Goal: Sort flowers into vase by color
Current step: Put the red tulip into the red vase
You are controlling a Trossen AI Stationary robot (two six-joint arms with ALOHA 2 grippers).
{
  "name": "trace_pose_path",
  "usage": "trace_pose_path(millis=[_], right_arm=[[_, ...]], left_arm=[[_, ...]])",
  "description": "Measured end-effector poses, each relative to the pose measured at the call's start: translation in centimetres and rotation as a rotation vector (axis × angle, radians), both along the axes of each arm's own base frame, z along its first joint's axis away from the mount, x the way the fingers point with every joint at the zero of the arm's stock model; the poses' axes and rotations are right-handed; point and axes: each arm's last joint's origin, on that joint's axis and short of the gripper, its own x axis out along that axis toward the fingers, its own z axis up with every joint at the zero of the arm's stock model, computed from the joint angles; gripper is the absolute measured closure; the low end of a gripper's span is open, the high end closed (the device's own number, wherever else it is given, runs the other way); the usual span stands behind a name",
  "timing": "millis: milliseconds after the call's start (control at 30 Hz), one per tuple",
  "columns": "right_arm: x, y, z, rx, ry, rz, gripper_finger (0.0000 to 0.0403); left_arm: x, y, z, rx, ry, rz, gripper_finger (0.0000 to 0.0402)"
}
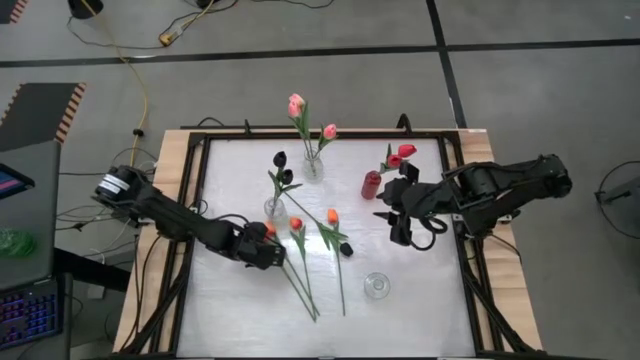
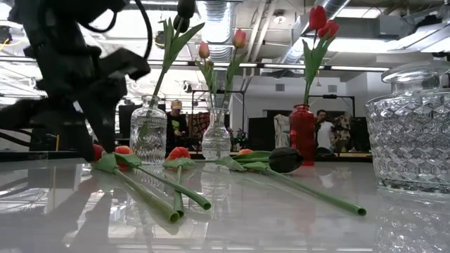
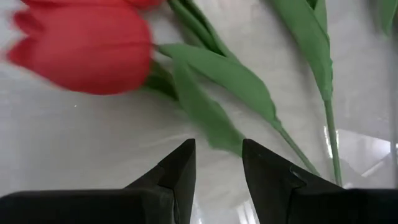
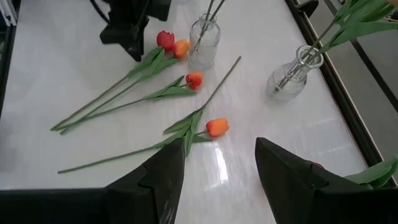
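Several tulips lie on the white table: a red one (image 1: 268, 229) (image 3: 87, 50), three orange ones (image 1: 296, 224) (image 1: 332, 215) and a black one (image 1: 345, 248) (image 2: 285, 159). My left gripper (image 1: 268, 252) (image 3: 217, 155) is low over the red tulip and open, its fingertips either side of one green leaf (image 3: 217, 127) just behind the head. My right gripper (image 1: 393, 222) (image 4: 217, 162) hangs open above the table's right part, near the red vase (image 1: 372, 183). Pink tulips stand in a clear vase (image 1: 313, 165), black ones in another (image 1: 275, 207), red ones in the red vase.
An empty clear glass vase (image 1: 377, 285) (image 2: 415, 133) stands near the table's near edge. A dark frame (image 1: 200, 150) rims the table. The long stems (image 1: 305, 290) run toward the near edge. People (image 2: 176, 116) show in the room beyond the far edge.
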Motion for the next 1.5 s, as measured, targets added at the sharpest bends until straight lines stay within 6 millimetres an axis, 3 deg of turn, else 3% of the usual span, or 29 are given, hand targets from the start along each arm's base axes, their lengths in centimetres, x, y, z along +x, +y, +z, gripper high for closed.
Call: trace_pose_path(millis=[300,1133,1267,1500], right_arm=[[0.0,0.0,0.0,-0.001,0.001,0.001,0.0179],[0.0,0.0,0.0,0.0,0.003,0.0,0.0179],[0.0,0.0,0.0,0.0,0.003,0.0,0.0179],[0.0,0.0,0.0,0.0,0.003,0.0,0.0179]], left_arm=[[1.4,-0.5,-2.3,0.016,-0.003,0.003,0.0284],[1.5,-0.3,-2.3,-0.041,-0.038,0.251,0.0286],[1.5,-0.3,-2.3,-0.034,-0.033,0.242,0.0312],[1.4,-0.3,-2.4,-0.012,-0.028,0.215,0.0389]])
